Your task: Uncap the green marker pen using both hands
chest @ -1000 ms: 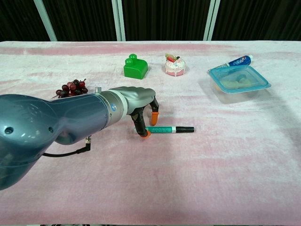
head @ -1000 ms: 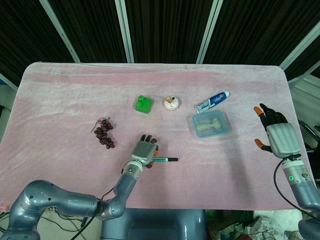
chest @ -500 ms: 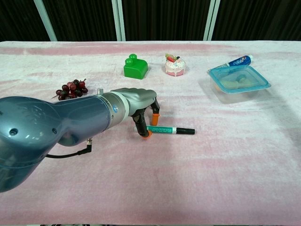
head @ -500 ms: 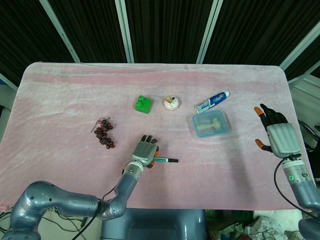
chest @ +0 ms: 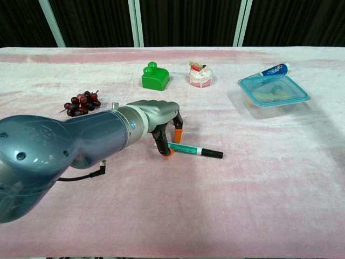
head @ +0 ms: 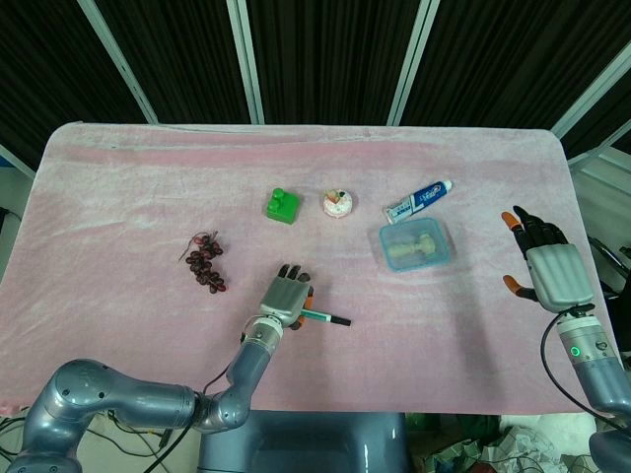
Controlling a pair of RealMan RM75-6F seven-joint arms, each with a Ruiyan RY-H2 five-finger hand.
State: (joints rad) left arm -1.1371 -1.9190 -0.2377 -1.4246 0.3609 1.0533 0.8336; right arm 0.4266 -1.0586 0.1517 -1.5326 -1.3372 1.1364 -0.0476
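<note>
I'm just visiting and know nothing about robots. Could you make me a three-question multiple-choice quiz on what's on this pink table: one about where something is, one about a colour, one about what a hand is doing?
1. Where is the toothpaste tube?
A. Just behind the clear container
B. Beside the grapes
C. In the left hand

2. What colour is the toy block?
A. Red
B. Green
C. Yellow

3. What is the right hand doing?
A. Holding the marker pen
B. Pressing on the container
C. Holding nothing, fingers apart

Answers: 1 A, the tube lies at the container's far edge. 2 B, the block is bright green in both views. 3 C, the hand is at the table's right edge, far from the pen, which lies at the left hand's fingers.
</note>
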